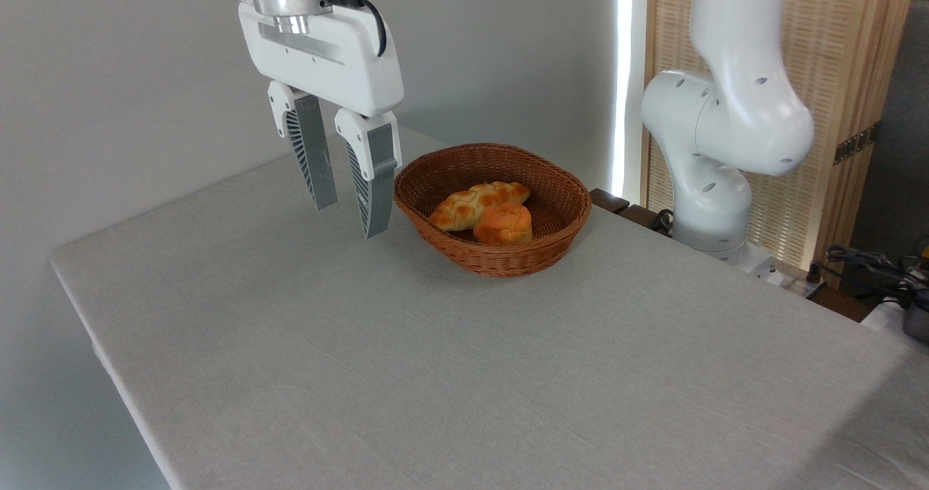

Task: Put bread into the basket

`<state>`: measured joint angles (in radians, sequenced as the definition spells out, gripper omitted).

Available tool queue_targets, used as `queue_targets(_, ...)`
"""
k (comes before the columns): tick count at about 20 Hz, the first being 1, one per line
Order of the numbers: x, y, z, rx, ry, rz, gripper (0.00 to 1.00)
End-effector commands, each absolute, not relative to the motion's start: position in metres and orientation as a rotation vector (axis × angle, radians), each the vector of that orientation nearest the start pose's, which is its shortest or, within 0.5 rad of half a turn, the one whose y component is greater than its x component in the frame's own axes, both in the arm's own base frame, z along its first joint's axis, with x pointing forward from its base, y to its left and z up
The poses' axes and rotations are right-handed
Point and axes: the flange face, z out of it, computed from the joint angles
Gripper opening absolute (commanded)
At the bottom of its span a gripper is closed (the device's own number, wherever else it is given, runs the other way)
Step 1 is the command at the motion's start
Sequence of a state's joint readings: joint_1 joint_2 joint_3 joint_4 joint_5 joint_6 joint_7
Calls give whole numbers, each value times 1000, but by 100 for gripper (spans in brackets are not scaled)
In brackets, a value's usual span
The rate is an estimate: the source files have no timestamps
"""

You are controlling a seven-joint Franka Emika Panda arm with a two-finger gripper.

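I see the bread (503, 223) lying inside the basket (562, 185), near its front wall, touching the braided loaf (475, 204), whose long axis runs lower-left to upper-right. The bun is round, without a clear heading. My hand (351, 216) hangs left of the basket, fingers parted, holding nothing.

The bread (502, 223) hid part of the braided loaf (475, 204). The picture's edges cut off the worktop (435, 374) and the arm (733, 112).

The small round knotted orange bun (503, 223) sits at five o'clock inside the oval brown woven wicker basket (435, 174).
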<state>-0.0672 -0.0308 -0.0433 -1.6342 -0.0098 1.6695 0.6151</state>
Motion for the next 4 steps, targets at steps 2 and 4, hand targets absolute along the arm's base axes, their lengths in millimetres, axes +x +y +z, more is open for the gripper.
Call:
queue_targets(2, 549, -60, 625, -2954, 1108, -106, 100)
queue_targets(4, 549, -59, 624, -2954, 1105, -106, 100)
